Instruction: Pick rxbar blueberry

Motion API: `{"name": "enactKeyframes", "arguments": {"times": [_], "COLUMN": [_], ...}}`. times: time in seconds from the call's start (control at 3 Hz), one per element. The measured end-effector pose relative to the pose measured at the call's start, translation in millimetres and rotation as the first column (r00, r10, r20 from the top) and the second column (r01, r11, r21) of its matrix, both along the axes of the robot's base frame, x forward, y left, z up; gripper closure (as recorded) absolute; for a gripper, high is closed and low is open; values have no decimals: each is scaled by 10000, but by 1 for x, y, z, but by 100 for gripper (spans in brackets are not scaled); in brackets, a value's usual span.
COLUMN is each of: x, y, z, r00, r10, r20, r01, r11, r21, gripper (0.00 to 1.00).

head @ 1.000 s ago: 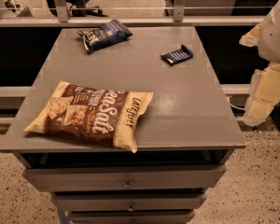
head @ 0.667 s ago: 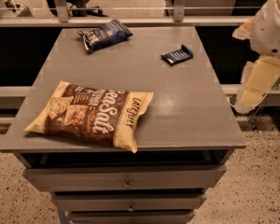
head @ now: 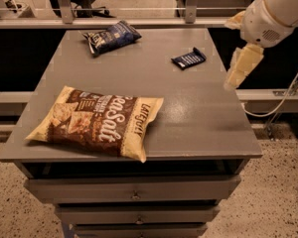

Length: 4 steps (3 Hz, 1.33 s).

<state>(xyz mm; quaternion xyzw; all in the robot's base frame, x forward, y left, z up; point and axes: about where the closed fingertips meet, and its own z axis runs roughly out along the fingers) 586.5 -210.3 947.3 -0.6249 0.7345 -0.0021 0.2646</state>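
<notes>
The rxbar blueberry (head: 189,59) is a small flat dark navy wrapper with pale lettering. It lies on the grey table top (head: 188,113) at the far right. My gripper (head: 238,43) hangs at the table's right edge, to the right of the bar and a little above the table. It is open and empty, with one cream finger (head: 243,66) pointing down toward the table edge. It does not touch the bar.
A big brown-and-cream sea salt chip bag (head: 97,120) lies at the front left. A larger dark blue snack bag (head: 111,36) lies at the far left. Drawers (head: 134,192) sit under the table top. A railing (head: 139,19) runs behind the table.
My arm has lowered and swung left, from beside the table's right edge toward the bar. The bar and both bags have not moved.
</notes>
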Motion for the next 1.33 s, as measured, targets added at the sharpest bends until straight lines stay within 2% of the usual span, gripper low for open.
{"name": "enactKeyframes", "arguments": {"times": [0.33,0.67,1.0,1.33], "x": [53,95,132,159], "y": [18,34,36,32], "z": [-17,-33,-49,-63], "r00": [9998,10000,9968,9844], "r10": [182,-17,-791,-1722], "r20": [53,34,-99,-360], "r01": [-187,11,786,1727], "r11": [9949,9822,9538,9076], "r21": [990,1880,2900,3826], "gripper": [0,0,0,0]}}
